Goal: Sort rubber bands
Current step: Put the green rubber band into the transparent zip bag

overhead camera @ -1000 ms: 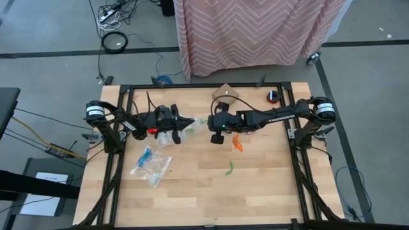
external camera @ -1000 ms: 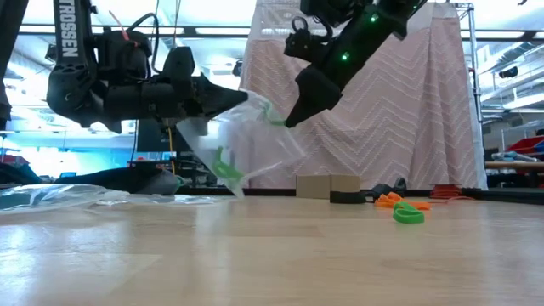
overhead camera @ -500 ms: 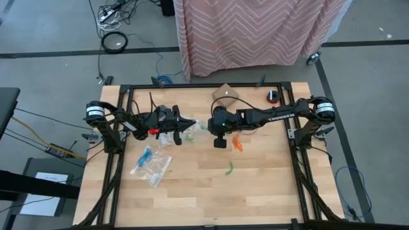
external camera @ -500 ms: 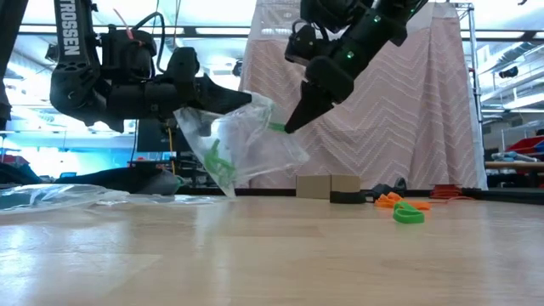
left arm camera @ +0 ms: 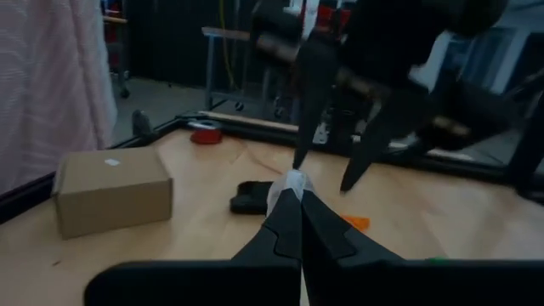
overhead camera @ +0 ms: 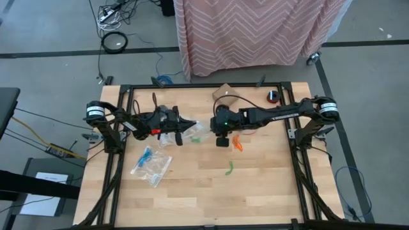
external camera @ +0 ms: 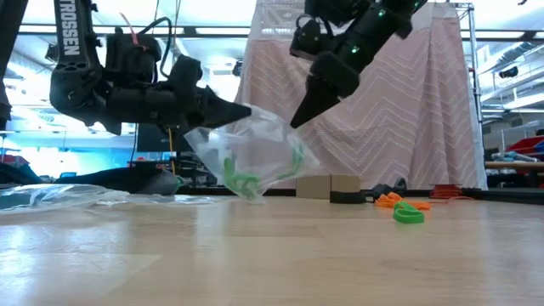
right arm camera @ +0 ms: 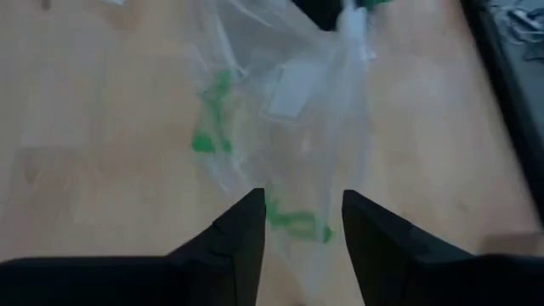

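**Green band dropped into the held bag, right jaws now parted**

Since the earlier frames, the green rubber band once pinched at the bag's mouth by the right gripper has been let go and is now seen inside the clear zip bag; the right jaws, previously closed, are now spread apart and empty, raised just above and beside the bag's upper edge; the bag itself has swung lower and fuller. The bag is held up off the wooden table by the left gripper, whose jaws are clenched on the bag's top corner; several green rubber bands are gathered at the bag's bottom. On the table, an orange band lies just beside the right gripper, and a loose green band lies nearer the front edge, well apart from it. A second clear bag holding blue bands rests flat on the table in front of the left arm. A small cardboard box sits near the table's far edge.
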